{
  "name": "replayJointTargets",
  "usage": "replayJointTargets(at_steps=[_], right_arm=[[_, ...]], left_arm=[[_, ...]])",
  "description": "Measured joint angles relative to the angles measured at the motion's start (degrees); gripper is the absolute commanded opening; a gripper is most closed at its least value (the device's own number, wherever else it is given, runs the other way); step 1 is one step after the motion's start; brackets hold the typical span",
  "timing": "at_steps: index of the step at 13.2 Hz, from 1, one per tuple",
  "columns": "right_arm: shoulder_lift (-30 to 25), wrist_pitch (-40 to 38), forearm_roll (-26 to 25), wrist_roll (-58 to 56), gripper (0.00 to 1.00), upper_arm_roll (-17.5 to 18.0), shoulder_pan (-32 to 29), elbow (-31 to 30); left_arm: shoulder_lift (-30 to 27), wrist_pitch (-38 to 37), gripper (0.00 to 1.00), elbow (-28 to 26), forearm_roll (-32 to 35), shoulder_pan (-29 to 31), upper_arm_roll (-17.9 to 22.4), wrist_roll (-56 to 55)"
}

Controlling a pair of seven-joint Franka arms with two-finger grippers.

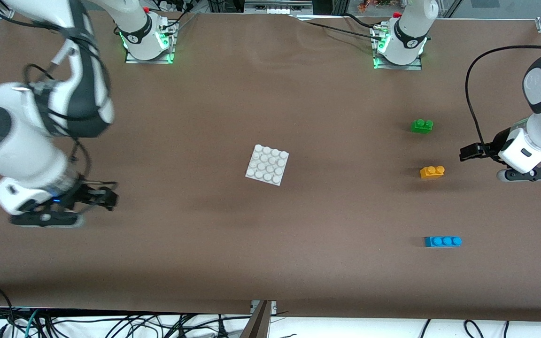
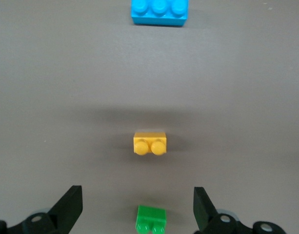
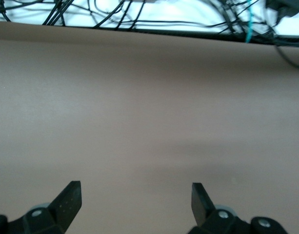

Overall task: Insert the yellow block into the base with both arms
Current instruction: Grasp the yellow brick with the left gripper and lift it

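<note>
You have the brown table spread under everything, with the two arms at its ends. The right arm hangs over the table at its own end, well apart from the base, and its right gripper is held above bare brown surface with the fingers spread wide and nothing between them. The left arm hangs over its own end of the table, also well apart from the base; your left gripper is up in the air with its fingers parted wide and empty too.

The base sits flat near the middle of the table, slightly rotated, studs up, with no brick on it.

Take the base as your mark for the bricks, all three lying toward the left arm's end from it. The blue brick lies nearer to the front camera than the base. The green brick lies farther from that camera than the base. The yellow block rests studs up between those two, about level with the base, touching neither brick, and it shows between the left gripper's fingers in the left wrist view.
</note>
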Motion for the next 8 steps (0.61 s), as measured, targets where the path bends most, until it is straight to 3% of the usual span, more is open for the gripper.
replayJointTargets(at_steps=[4,8], right_arm=[[-10.3,-3.2,0.0,-5.0,1.0,1.4,-7.3,-2.7],[-18.3,-4.5,-0.2,-5.7,1.0,2.3,-11.0,-10.5]], left_arm=[[1.4,9.3,1.0,-6.6,0.0,0.3,0.0,-0.6],[5.9,18.6,1.0,-9.2,0.0,0.3,0.0,-1.3]])
